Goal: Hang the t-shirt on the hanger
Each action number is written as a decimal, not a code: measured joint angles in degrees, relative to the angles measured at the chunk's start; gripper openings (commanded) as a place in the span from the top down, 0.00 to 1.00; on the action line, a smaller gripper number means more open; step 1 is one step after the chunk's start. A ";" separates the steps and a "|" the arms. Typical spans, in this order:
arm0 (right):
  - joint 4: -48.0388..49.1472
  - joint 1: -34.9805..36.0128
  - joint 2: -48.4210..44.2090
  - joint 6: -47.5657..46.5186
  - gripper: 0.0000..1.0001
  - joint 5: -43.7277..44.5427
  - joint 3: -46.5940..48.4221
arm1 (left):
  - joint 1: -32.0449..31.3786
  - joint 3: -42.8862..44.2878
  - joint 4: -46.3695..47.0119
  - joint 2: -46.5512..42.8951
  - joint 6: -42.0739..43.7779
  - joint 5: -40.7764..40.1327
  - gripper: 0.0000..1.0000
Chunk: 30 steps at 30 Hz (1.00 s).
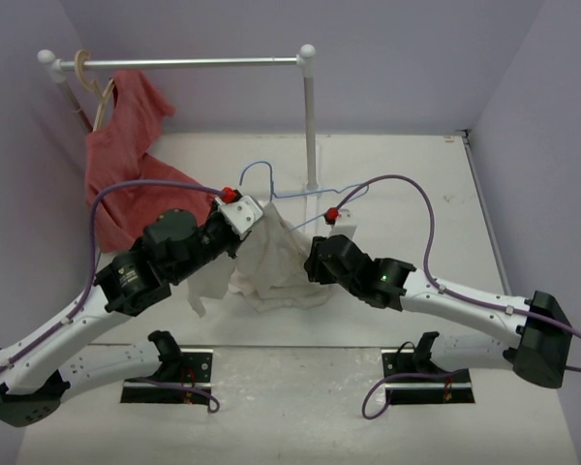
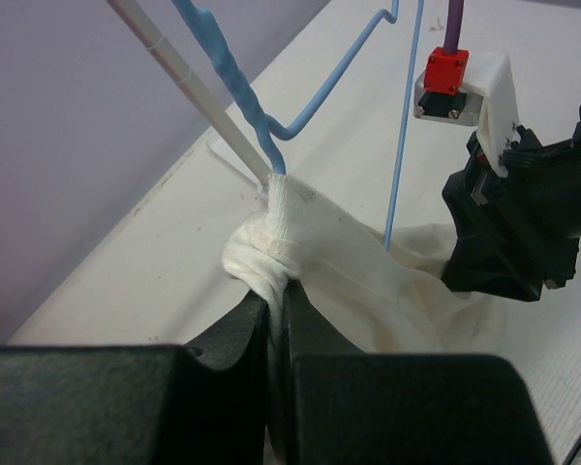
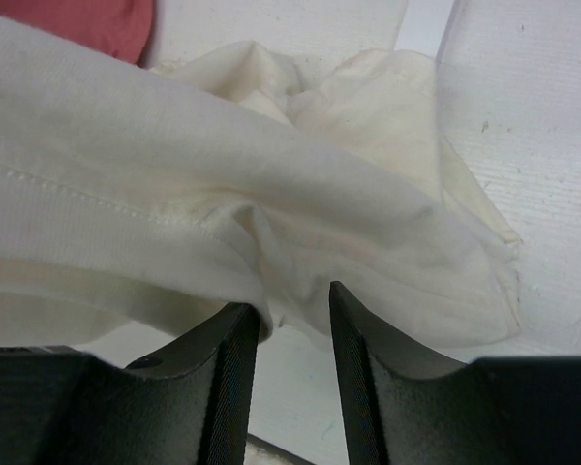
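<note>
The white t-shirt (image 1: 271, 260) hangs bunched in the middle of the table, held up at its neck. The thin light-blue wire hanger (image 1: 305, 192) sticks out of the neck, its hook (image 2: 228, 82) rising above the ribbed collar (image 2: 289, 208). My left gripper (image 2: 279, 293) is shut on a twisted bit of the collar; in the top view it (image 1: 255, 221) sits at the shirt's upper left. My right gripper (image 3: 292, 312) is open, with a hem fold of the t-shirt (image 3: 223, 194) draped just over its fingertips. In the top view it (image 1: 315, 262) is at the shirt's right side.
A clothes rack with a silver bar (image 1: 189, 63) and a white post (image 1: 311, 126) stands behind the shirt. A tan wooden hanger (image 1: 102, 97) with a red shirt (image 1: 126, 160) hangs at its left end. Purple walls enclose the table.
</note>
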 measured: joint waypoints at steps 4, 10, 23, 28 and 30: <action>1.64 -0.14 -0.33 0.39 1.00 -0.45 0.25 | 0.00 -0.13 0.48 -0.03 -0.64 0.52 1.00; 5.97 -1.00 -0.34 0.41 1.00 -2.43 0.10 | 0.00 -0.52 0.83 -0.53 -1.09 0.46 1.00; 1.81 -24.53 -27.27 -3.75 1.00 -7.66 -9.53 | -0.07 -5.06 0.54 -7.20 0.15 3.04 1.00; -2.95 -31.95 -26.92 -8.44 1.00 -13.10 -3.09 | -0.09 -8.15 1.42 -8.01 3.44 9.66 1.00; -4.83 -33.84 -25.09 -10.03 1.00 -14.66 -0.23 | -0.14 -9.10 1.62 -7.51 4.31 9.97 1.00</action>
